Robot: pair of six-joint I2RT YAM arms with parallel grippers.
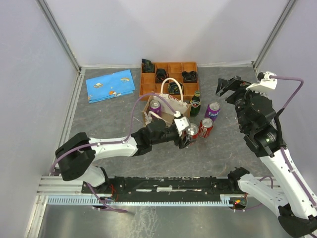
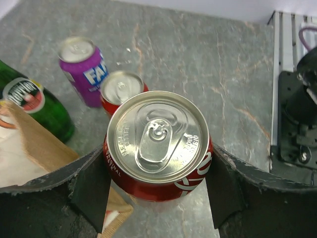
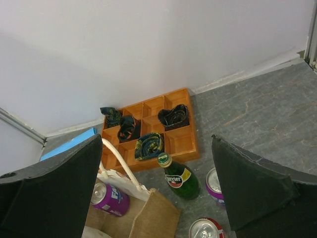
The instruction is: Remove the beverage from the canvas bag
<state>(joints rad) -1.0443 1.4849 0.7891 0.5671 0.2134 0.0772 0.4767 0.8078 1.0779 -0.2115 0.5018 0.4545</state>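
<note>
The cream canvas bag (image 1: 167, 105) with white looped handles stands in the middle of the table, in front of the tray. A purple Fanta can (image 1: 155, 105) lies inside it and also shows in the right wrist view (image 3: 109, 198). My left gripper (image 1: 184, 133) is shut on a red cola can (image 2: 157, 144), held upright over the table just outside the bag's front right corner (image 2: 29, 148). My right gripper (image 1: 228, 87) is open and empty, raised above the table's right side; its fingers (image 3: 49, 198) frame the tray and the Perrier bottle.
Outside the bag stand a second red can (image 1: 206, 127), a purple Fanta can (image 1: 212, 110) and a green Perrier bottle (image 1: 196, 104). An orange wooden compartment tray (image 1: 176, 68) with rolled ties sits behind. A blue cloth (image 1: 110, 85) lies back left. White walls enclose the table.
</note>
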